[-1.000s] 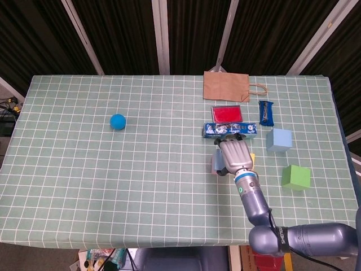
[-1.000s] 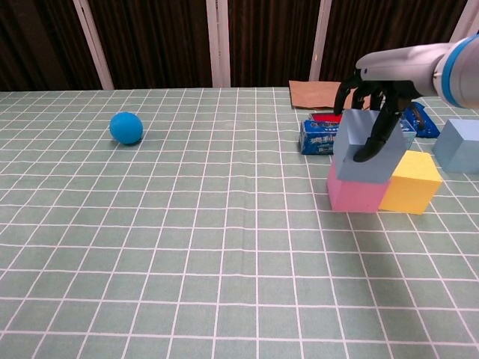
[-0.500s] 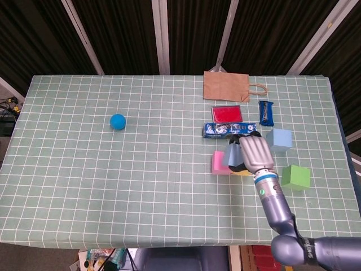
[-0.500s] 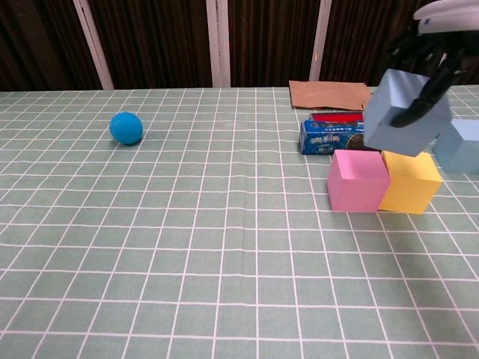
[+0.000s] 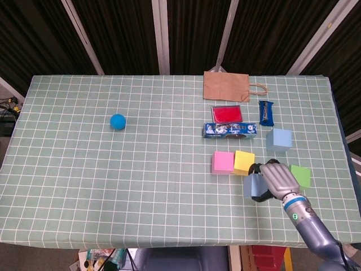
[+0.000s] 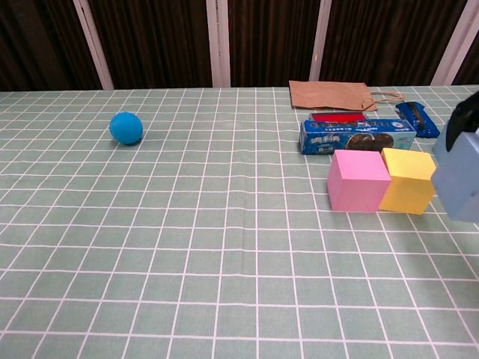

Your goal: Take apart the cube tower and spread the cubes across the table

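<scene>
- While the right hand grips a pale blue cube at the counter's near right, its fingers wrap the cube's top and far side; the chest view shows only this cube at the right frame edge with a dark finger part above it.
- The held cube is clear of the counter.
- Pink cube and yellow cube stand side by side, touching, on the cloth; the held cube lies at about 5 o'clock from the yellow one, near but apart.
- Green cube sits just beside the right hand at its 2 o'clock, partly hidden by it.
- Second light blue cube stands alone at 1 o'clock from the yellow cube.
- Blue biscuit pack lies at 12 o'clock from the pink and yellow pair, with a red packet beyond it and a dark blue wrapper to the right of that.
- Brown paper bag lies flat near the far edge.
- Blue ball rests well apart, at 9 o'clock from the biscuit pack.
- Left hand: not seen in either view.
</scene>
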`<state>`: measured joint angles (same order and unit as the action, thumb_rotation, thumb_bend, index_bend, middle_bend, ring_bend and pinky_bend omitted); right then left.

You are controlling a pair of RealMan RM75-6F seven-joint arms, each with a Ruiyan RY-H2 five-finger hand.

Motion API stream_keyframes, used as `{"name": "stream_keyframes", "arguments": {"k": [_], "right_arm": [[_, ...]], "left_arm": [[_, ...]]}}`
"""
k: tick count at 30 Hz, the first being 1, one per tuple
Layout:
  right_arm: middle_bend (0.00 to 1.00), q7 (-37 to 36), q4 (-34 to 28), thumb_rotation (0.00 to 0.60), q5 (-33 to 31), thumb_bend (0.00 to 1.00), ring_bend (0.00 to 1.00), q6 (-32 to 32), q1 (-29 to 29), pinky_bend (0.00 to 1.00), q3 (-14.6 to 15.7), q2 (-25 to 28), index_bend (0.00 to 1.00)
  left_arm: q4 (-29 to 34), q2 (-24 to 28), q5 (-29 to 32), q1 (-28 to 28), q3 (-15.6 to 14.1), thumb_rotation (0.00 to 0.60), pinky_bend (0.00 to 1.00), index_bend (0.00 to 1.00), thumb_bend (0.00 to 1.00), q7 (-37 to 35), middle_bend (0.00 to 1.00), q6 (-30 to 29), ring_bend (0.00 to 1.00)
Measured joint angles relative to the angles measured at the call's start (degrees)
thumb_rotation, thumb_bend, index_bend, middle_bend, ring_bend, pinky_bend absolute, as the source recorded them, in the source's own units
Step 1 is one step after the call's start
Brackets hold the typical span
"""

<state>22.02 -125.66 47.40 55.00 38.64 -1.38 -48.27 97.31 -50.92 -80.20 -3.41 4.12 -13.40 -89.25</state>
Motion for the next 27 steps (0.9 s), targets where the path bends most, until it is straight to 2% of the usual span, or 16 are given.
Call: {"name": "stream_keyframes", "arguments": {"k": [3,5,7,11,13,16,19,27], "right_arm": [[0.46,-1.1,0.9,0.600,1.7,0.27,0.51,-2.5,-0.9,0.17,1.5,0.1,0.44],[0.33,-1.5,1.7,0.600,2.0,0.27,0.37,-3.9,-1.1,0.09,2.1,0.0,0.34],[0.19,-1.5,2.8,0.600,1.8,0.27,0.24,-5.6,-0.9,0.02,2.8,-0.2,0.20],[0.06,0.0,4.5,0.600,-0.6,0.22,0.08,-10.1,1.2,0.00,4.2,-0.2,0.04],[0.04,0.2,4.9,0.600,-2.6,0.20,0.03,-12.0,2.6,0.00,4.5,-0.2,0.00],[0.03,-0.7,5.1,0.600,-3.1,0.20,0.01,-13.1,3.6,0.00,4.3,-0.4,0.00],[0.03,-2.1,5.3,0.600,-1.6,0.20,0.01,-11.2,2.8,0.00,3.5,-1.1,0.00],[0.03,-5.2,6.4,0.600,3.7,0.20,0.04,1.0,-1.1,0.00,-0.1,-6.9,0.00]], "left_arm": [[-0.1,0.1,0.0,0.1,0.0,0.600,0.00,0.24,0.38,-0.3,0.00,0.2,0.00],[-0.1,0.1,0.0,0.1,0.0,0.600,0.00,0.24,0.38,-0.4,0.00,0.2,0.00],[-0.1,0.2,-0.1,0.0,0.0,0.600,0.00,0.24,0.38,-0.7,0.00,0.1,0.00],[-0.1,0.2,0.2,0.0,0.1,0.600,0.00,0.25,0.38,-0.6,0.00,0.1,0.00],[-0.1,0.2,0.2,0.0,0.0,0.600,0.00,0.25,0.38,-0.4,0.00,0.2,0.00],[0.0,0.2,0.1,0.1,0.0,0.600,0.00,0.25,0.38,-0.3,0.00,0.3,0.00],[0.0,0.3,0.3,0.0,0.0,0.600,0.00,0.26,0.38,-0.5,0.00,0.2,0.00],[-0.1,0.3,0.1,-0.1,0.0,0.600,0.00,0.26,0.38,-0.9,0.00,0.1,0.00]]}}
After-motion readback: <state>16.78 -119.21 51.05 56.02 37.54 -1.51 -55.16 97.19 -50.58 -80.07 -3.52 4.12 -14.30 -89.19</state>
